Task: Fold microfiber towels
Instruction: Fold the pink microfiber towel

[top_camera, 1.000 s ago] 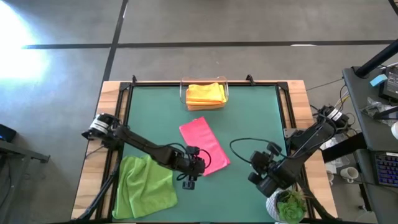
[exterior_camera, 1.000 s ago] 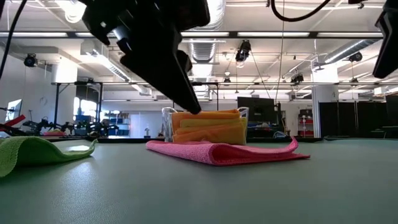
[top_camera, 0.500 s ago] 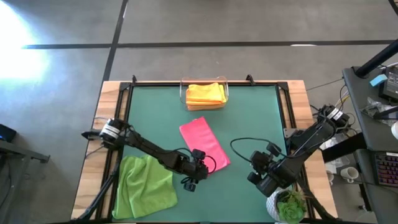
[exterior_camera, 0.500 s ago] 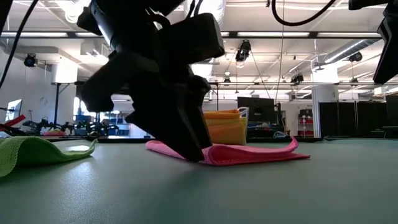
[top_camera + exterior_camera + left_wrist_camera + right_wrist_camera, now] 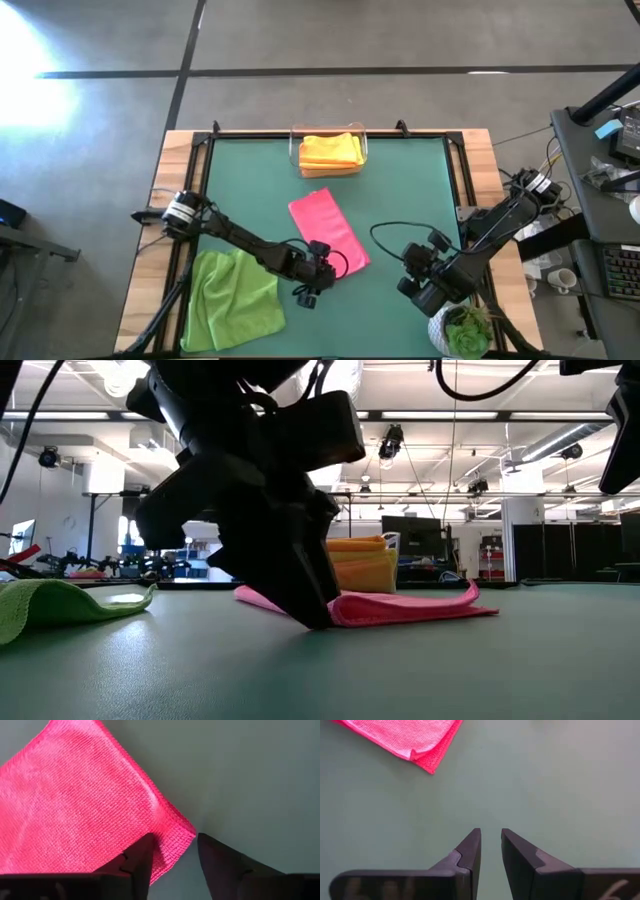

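Hot pink towel (image 5: 80,810) lying flat on green table mat (image 5: 250,775), knit texture super visible. Left gripper (image 5: 172,851) down at towel's corner, fingers spread apart. One finger (image 5: 142,857) sits over pink edge, other finger (image 5: 217,862) on bare mat just beside corner tip. Corner pokes into gap between them.

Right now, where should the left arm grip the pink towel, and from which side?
Take the near corner of the pink towel, coming straight down. The towel lies flat and folded, and the left gripper already has its jaws open astride that corner, so closing there should catch both layers.
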Motion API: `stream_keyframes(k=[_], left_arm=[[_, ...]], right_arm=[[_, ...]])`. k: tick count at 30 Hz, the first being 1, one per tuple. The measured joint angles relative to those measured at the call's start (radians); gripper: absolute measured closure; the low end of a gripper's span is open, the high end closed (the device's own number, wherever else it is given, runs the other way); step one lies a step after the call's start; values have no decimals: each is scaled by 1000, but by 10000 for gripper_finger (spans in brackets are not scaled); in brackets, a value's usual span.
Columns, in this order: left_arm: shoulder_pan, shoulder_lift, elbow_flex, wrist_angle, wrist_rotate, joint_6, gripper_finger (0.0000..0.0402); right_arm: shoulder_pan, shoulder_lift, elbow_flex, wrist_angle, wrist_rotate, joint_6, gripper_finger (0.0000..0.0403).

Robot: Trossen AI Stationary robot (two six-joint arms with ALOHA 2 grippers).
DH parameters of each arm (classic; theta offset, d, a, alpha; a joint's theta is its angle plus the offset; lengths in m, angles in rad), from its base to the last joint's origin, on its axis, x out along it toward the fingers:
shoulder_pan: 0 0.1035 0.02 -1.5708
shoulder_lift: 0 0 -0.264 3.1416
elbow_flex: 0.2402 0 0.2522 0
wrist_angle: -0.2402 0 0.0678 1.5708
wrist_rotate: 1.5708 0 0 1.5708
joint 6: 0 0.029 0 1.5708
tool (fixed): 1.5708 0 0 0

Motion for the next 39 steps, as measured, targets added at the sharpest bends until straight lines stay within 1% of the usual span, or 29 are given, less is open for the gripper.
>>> stream_keyframes(k=[3, 9, 11, 17, 21, 23, 26, 28, 33, 35, 37, 39], left_arm=[[6, 2, -1, 9, -1, -62, 294], [8, 3, 1, 5, -12, -67, 380], [9, 3, 1, 4, -12, -71, 395], [7, -7, 6, -24, -8, -96, 399], [3, -35, 5, -40, 11, -123, 400], [0, -58, 5, -66, 14, -138, 401], [-8, -93, -1, -128, 14, -215, 401], [-15, -109, -4, -147, 17, -250, 401], [-32, -143, -8, -189, 18, -258, 401], [-31, -146, -9, -210, 18, -290, 401], [-33, -152, -9, -224, 18, -310, 401], [-33, -155, -9, -221, 18, -311, 401]], right_arm=[[0, 0, 0, 2, 4, -1, 335], [0, 0, 0, 22, 6, -38, 335], [0, 0, 0, 39, 6, -59, 335], [-2, 0, 0, 147, 8, -187, 335], [-2, 0, 0, 259, 5, -364, 333], [-3, 0, 0, 295, 4, -429, 327], [-17, 1, 0, 327, -2, -486, 309], [-28, 2, 0, 357, -2, -552, 295], [-57, 2, -5, 520, -2, -869, 259], [-70, 2, -11, 596, -3, -994, 250], [-87, 2, -23, 655, -2, -1082, 246], [-111, 2, -44, 719, -2, -1135, 244]])
